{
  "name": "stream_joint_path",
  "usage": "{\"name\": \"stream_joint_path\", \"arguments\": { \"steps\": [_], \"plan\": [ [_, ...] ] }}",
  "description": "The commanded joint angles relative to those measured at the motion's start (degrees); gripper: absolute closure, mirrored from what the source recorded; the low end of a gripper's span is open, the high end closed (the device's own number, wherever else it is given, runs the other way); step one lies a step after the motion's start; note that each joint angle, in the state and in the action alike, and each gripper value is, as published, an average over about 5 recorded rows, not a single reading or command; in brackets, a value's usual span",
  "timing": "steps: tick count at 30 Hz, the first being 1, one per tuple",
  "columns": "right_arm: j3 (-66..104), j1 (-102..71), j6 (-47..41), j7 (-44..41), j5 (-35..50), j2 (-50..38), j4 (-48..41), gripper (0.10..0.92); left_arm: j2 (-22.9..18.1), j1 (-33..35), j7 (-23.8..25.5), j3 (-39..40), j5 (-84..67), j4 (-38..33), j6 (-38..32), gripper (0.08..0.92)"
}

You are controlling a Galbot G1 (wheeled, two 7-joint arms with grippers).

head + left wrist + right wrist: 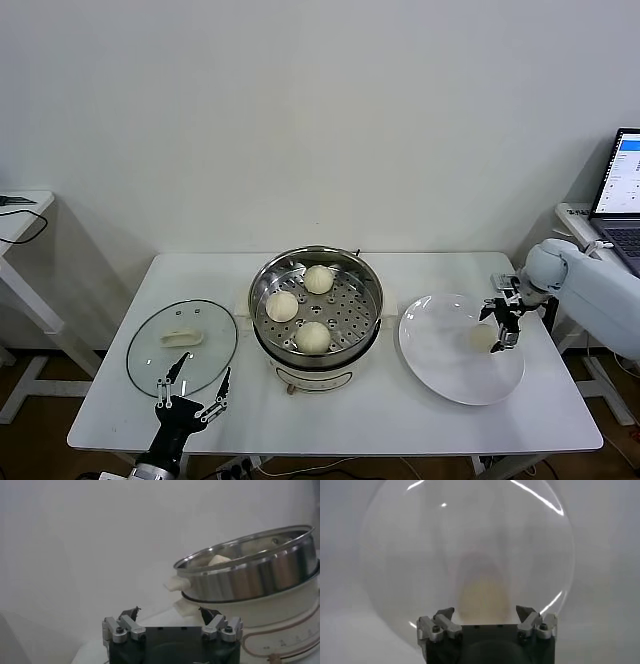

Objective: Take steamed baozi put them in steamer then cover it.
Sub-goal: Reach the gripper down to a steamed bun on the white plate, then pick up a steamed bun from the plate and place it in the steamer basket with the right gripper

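Note:
The steamer (368,290) stands mid-table with three baozi on its perforated tray: one at the back (318,279), one on the left (282,306), one at the front (313,337). The fourth baozi (482,338) lies on a white plate (445,360) to the right. My right gripper (503,323) is open over it, with a finger on each side; in the right wrist view the baozi (482,595) sits between the spread fingers of the gripper (485,614). The glass cover (182,345) lies flat on the left. My left gripper (195,395) is open and empty at the cover's front edge.
The left wrist view shows the steamer (250,575) close beside the left gripper (170,612), with a baozi (218,560) showing above its rim. A laptop (622,195) stands on a side table at the far right. Another table (20,215) is at the far left.

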Motion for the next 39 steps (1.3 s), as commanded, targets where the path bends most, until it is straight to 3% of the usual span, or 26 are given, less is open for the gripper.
{"name": "stream_joint_path", "arguments": {
  "steps": [1, 9, 16, 24, 30, 39],
  "plan": [
    [0.8, -1.5, 0.0, 0.6, -1.2, 2.1, -2.2, 0.206, 0.0, 0.0, 0.0, 0.0, 0.0, 0.0, -0.1, 0.177],
    [0.2, 0.0, 0.0, 0.0, -1.4, 1.3, 0.0, 0.321, 0.0, 0.1, -0.1, -0.2, -0.1, 0.0, -0.2, 0.177],
    [-3.7, 10.6, 0.6, -5.7, 0.3, 0.3, 6.0, 0.357, 0.1, 0.0, -0.1, -0.2, -0.1, -0.4, -0.1, 0.177],
    [-19.4, 33.5, -2.3, -13.1, 16.6, 8.4, 13.6, 0.375, 0.2, -0.3, -0.1, 0.3, 0.0, -1.0, -0.1, 0.177],
    [-26.3, 41.9, -7.5, -11.7, 27.2, 16.9, 17.8, 0.380, 0.3, -0.3, -0.1, 0.5, 0.0, -1.4, -0.1, 0.177],
    [-30.7, 43.3, -11.8, -6.9, 34.0, 25.8, 19.8, 0.377, 0.3, -0.3, -0.1, 0.5, 0.1, -1.6, -0.2, 0.177]
  ]
}}
